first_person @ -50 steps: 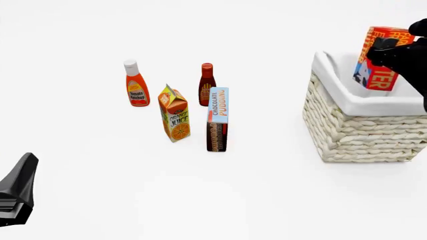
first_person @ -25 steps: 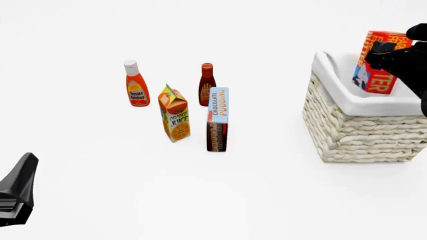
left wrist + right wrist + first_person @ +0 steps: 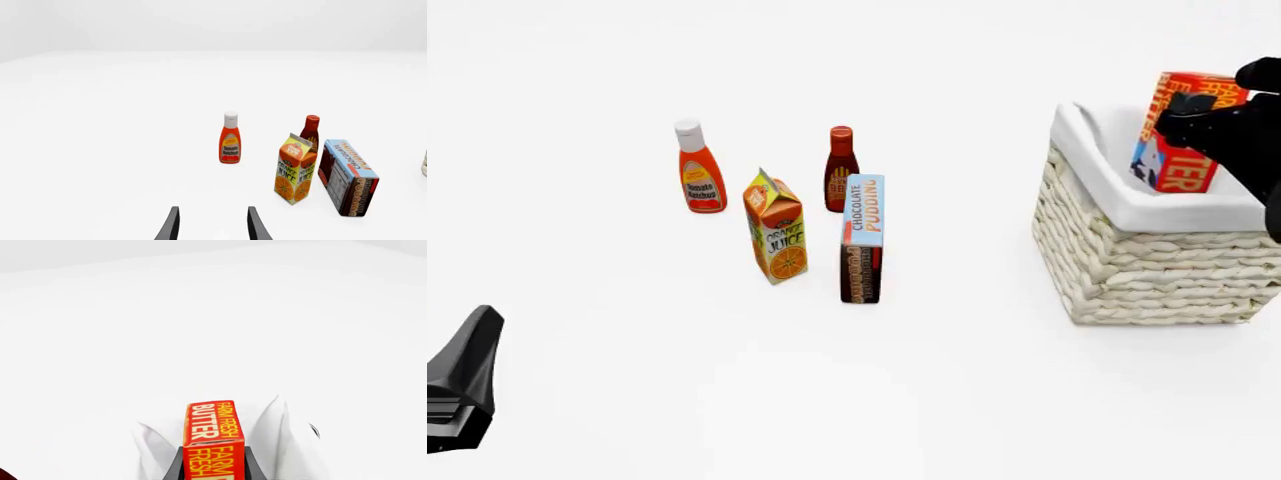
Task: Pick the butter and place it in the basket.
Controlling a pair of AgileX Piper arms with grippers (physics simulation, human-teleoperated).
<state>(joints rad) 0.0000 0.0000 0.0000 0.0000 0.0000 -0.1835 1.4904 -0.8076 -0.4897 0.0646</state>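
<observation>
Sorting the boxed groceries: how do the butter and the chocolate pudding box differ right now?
The butter is red-orange, held tilted by the right gripper over the basket; the chocolate pudding box is light blue and brown, standing upright on the table, untouched. Both are rectangular printed cartons.

The butter's (image 3: 1182, 135) lower end is hidden behind the basket's (image 3: 1148, 262) near rim, and the right claw (image 3: 1214, 110) covers part of its print; the basket's right side runs off the front view's edge
</observation>
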